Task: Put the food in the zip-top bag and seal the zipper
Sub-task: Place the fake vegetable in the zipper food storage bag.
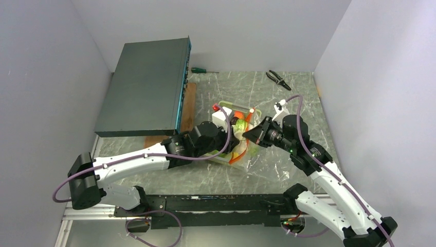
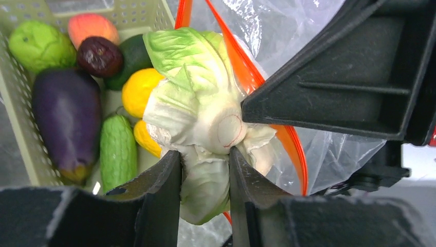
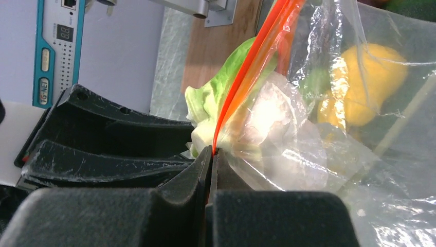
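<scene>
Grey walls close in a marbled tabletop [image 1: 288,98], and over the middle of it both my arms meet at the pale green tray [image 2: 139,13]. My left fingers [image 2: 159,195] are clamped on the stalk end of the cauliflower [image 2: 200,113], its green leaves pointing away from me. My right fingers [image 3: 175,185] are pinched tight on the zipper [image 3: 246,82], holding one lip of the zip-top bag [image 2: 329,149] up beside the tray. The cauliflower sits right at that mouth, touching the red-orange strip. From the right wrist, part of the white head shows through the plastic while a leaf pokes out on the other side, so I cannot tell how far it is in. As I judge it, the step is feeding this piece into the bag, and it is the bulkiest one. To do it well I should keep the right pinch firm and hold that lip away from the other one, so the mouth gapes. Then I should push the head in leaves first, along the opening and not across the strip, and let go only when the stalk is past the lip. A leaf snagging the zipper could fold the mouth shut or drag the strip out of my pinch. The purple piece [image 2: 67,118], a green one [image 2: 118,152] and a yellow one [image 2: 139,90] lie in the tray, waiting.
</scene>
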`<state>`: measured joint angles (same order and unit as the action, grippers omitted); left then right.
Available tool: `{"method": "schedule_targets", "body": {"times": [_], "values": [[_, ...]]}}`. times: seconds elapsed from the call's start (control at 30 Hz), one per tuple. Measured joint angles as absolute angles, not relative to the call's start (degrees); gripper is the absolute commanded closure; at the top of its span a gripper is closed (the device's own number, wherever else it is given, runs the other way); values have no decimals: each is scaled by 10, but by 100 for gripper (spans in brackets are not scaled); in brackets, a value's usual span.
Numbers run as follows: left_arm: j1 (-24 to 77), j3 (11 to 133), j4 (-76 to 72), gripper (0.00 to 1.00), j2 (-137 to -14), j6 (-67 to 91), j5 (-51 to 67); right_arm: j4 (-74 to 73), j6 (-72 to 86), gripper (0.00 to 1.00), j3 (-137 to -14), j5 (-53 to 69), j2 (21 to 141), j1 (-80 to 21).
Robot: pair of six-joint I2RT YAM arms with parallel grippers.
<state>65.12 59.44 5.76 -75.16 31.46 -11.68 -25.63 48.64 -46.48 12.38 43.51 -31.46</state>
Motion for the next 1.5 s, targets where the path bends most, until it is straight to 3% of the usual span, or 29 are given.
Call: {"method": "schedule_targets", "body": {"times": [0.33,0.63,0.9,1.03,1.27,1.4,1.5], "values": [[641,565,27,100,-757,199,-67,-247,491,100,-465,187,475,-280],[662,547,19,100,-736,163,62,-124,465,100,-474,249,486,-278],[646,610,62,100,-760,198,3,-124,467,100,-447,261,467,-277],[631,663,108,94,-782,254,-53,-146,471,100,-447,259,449,-275],[596,652,88,74,-787,340,-46,-159,482,100,-451,255,454,-274],[588,631,63,28,-788,362,-18,-172,487,100,-454,256,462,-273],[573,619,66,9,-787,369,-11,-191,486,100,-460,256,460,-266]]}}
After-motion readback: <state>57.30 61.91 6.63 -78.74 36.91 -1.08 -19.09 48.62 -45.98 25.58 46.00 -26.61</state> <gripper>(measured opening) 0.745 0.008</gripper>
